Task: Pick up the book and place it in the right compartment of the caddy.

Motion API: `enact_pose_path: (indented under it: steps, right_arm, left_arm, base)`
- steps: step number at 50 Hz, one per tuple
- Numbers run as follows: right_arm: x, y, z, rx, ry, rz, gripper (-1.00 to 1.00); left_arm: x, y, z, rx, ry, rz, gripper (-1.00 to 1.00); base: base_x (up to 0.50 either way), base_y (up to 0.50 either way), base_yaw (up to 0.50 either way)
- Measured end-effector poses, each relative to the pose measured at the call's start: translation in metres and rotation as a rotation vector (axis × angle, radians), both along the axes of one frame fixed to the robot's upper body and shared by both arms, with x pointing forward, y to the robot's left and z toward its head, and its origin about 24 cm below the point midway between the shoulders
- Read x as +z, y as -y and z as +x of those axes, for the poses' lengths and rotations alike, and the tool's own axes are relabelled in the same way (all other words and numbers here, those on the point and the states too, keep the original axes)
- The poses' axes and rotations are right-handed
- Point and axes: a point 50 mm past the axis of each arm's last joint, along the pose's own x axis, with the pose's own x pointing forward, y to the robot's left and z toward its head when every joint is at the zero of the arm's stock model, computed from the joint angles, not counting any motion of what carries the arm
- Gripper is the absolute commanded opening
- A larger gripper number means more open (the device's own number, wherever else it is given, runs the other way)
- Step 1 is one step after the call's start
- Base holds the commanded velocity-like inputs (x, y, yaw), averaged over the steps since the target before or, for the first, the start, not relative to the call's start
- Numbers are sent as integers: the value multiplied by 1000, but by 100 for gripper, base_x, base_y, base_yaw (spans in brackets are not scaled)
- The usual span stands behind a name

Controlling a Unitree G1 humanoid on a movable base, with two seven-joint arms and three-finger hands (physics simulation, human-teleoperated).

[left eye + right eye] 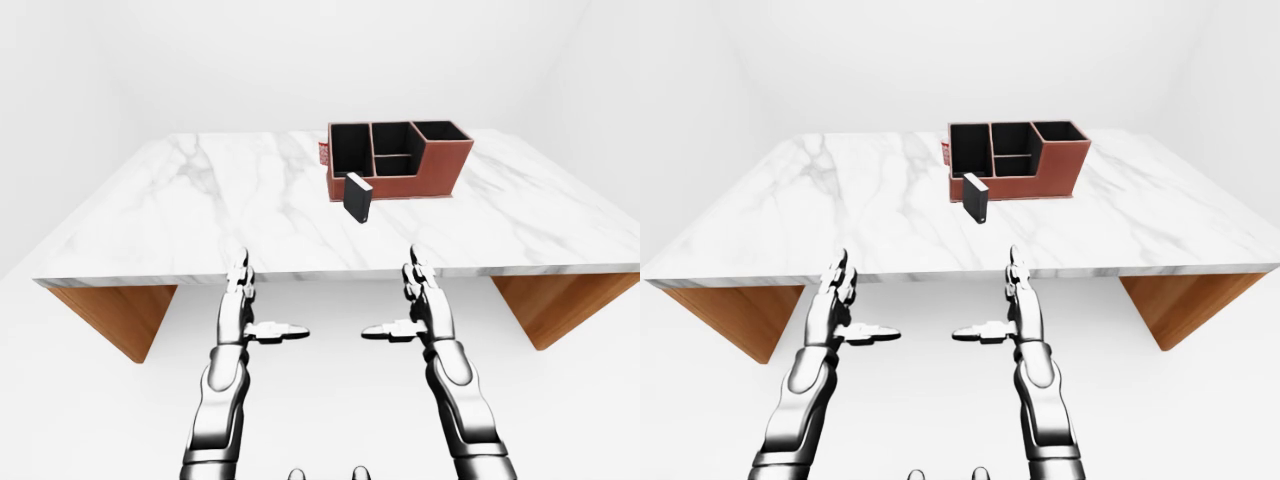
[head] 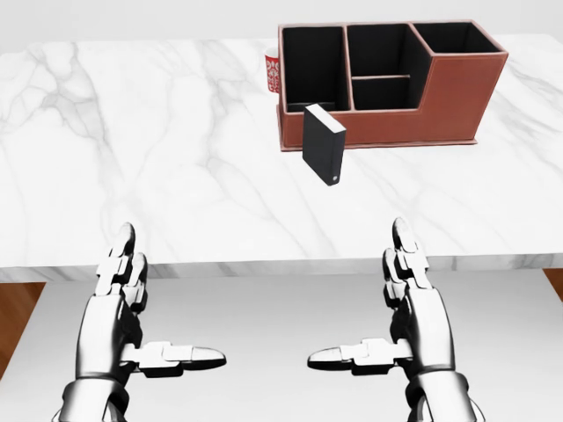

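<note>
Right hand [image 2: 413,303]: fingers spread, empty, below the table [image 2: 132,158] edge. Left hand [image 2: 123,303]: likewise. Book [image 2: 323,145]: upright, just beside the caddy [image 2: 457,97], near its left end. Advice: approach squarely, grasp across the book's thin faces, lift clear of the wall.

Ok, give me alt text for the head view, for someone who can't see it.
A small black book stands upright on a white marble table, just below a reddish-brown caddy with black compartments. Two silver five-finger robot hands, left and right, hover open and empty below the table's near edge. A red-and-white object peeks out left of the caddy.
</note>
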Motion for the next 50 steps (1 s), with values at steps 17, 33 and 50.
enact_pose_path:
  steps: [17,33,50]
  right_arm:
    - [-2,0,-1,31,13,-8,100]
    - [-2,-2,-1,42,23,-17,100]
    - [-4,-4,-2,55,20,-8,100]
  left_arm:
    - [-2,-6,5,2,19,6,100]
    - [-4,-7,8,4,20,10,100]
    - [-7,-6,8,0,5,18,100]
  base:
    - [0,0,0]
    - [0,0,0]
    - [0,-45,0]
